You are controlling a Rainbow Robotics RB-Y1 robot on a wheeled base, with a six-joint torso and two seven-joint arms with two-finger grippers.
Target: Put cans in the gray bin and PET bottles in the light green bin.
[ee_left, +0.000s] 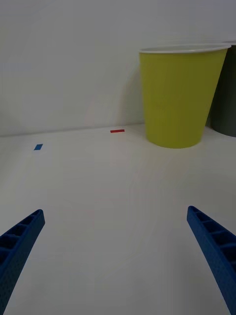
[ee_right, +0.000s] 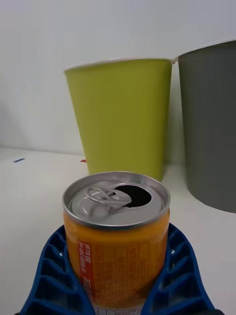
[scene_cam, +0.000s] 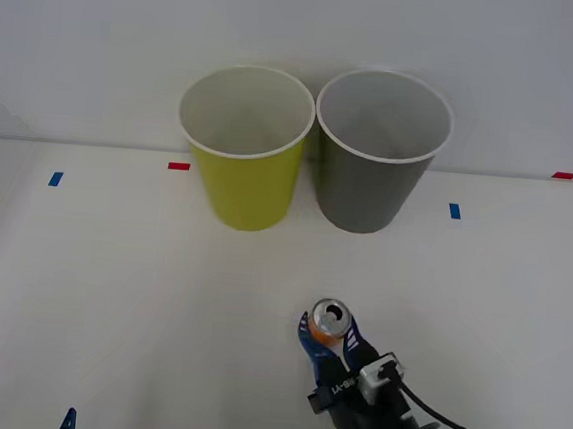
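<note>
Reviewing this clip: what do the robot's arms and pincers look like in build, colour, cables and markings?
Both pincers have blue, ribbed lattice fingers. The right pincer sits on a black wrist with white lettering, a small pale grey box mounted on it and a black cable trailing off. The left pincer shows two tapered blue fingertips.

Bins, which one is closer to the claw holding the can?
The gray bin, on the robot's right, almost straight beyond the right claw; the green bin stands further left.

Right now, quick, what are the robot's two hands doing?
Right gripper: closed around the can, upright on the table.
Left gripper: open, holding nothing, low at the table's near edge.
</note>
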